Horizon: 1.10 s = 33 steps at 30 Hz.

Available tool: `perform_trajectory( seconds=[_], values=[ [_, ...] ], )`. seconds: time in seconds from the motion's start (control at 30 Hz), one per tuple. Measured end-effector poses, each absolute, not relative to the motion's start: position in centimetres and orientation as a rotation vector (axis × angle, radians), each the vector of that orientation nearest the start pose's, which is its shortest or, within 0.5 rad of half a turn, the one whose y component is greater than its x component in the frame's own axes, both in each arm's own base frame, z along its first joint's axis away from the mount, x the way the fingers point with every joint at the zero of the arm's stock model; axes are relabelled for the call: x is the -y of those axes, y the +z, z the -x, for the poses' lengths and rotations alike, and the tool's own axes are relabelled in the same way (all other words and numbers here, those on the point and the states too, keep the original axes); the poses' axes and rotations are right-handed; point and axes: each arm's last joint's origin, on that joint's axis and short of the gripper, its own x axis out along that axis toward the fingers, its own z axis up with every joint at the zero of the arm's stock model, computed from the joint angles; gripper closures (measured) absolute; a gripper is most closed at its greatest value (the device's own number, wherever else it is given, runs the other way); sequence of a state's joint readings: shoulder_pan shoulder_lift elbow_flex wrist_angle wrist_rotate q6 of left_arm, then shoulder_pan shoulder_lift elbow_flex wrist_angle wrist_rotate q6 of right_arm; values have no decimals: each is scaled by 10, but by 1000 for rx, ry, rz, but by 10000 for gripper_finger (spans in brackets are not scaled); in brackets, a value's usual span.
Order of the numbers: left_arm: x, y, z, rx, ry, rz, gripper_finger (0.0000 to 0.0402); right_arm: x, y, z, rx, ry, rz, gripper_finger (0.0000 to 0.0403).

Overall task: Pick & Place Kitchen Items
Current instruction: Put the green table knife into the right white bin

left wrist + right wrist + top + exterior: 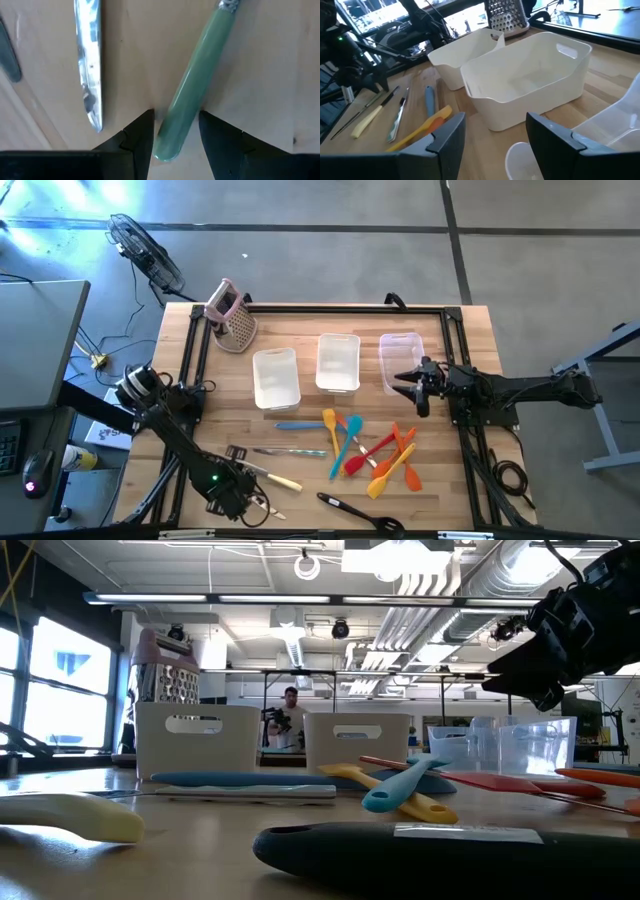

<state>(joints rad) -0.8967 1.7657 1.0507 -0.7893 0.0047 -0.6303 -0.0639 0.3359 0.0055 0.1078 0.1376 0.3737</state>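
Near the front left corner of the wooden table [300, 430], the left arm reaches down low, its left end effector [243, 498] pointing at the tabletop. Its two dark fingers [135, 135] stand apart on either side of the butt of a pale green knife handle [187, 105], which lies flat on the wood between them; the fingers look close to the handle, but whether they press on it cannot be told. Just beside that handle lies a shiny metal knife blade [90, 70], also flat on the table.

Over at the right, the right arm stretches in level from the table's edge, and the right end effector [418, 385] hangs above the clear bin [401, 360], its fingers spread wide and holding nothing.

Between the two arms, on the front half of the table, lie the kitchen items: a blue-handled knife [296, 425], a second knife [290, 451] near it, and a loose crossed heap of spatulas [370, 448] in yellow, blue, red and orange. A black ladle [355, 511] lies along the front edge, well apart from both end effectors.

Behind them stand two white bins [275, 376], with a metal box grater [232, 320] at the back left.
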Motion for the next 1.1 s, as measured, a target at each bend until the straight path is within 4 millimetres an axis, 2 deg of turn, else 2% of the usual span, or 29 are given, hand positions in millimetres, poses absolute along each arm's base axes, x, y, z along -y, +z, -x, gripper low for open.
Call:
perform_trajectory(
  seconds=[0.27, 0.5, 0.83, 1.1],
  values=[
    [230, 140, -184, -1522, -252, -198, 257, 11, 147, -116, -181, -242, -362, 202],
    [224, 130, -180, -1511, -260, -197, 343, 11, 147, -116, -181, -242, -362, 202],
    [222, 128, -182, -1522, -243, -146, 344, 11, 147, -116, -181, -242, -362, 202],
    [227, 151, -204, -1541, -190, 36, 344, 12, 147, -115, -180, -249, -358, 202]
  ],
)
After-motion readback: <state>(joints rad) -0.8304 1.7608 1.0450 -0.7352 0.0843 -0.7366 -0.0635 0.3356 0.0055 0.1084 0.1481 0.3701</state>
